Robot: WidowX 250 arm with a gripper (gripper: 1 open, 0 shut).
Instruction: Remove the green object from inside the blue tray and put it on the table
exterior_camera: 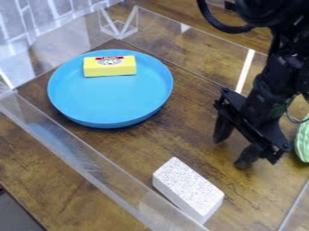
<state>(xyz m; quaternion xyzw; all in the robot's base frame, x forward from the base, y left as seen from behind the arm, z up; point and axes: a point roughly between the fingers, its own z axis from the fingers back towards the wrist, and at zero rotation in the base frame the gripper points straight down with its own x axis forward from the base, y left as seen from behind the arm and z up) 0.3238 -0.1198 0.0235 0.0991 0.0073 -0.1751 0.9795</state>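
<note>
The desk (85, 176) is dark brown wood with clear grain, closed in by transparent acrylic walls (145, 32). The blue tray (72, 101) lies at about ten o'clock and carries only a yellow labelled block (110, 65). The green object (302, 140) rests on the desk at the three o'clock edge — partly cut off, outside the tray. Just beside it, the black gripper (251, 148) points down, fingers spread apart, pinching nothing. A white speckled block (187, 188) lies at six o'clock.
</note>
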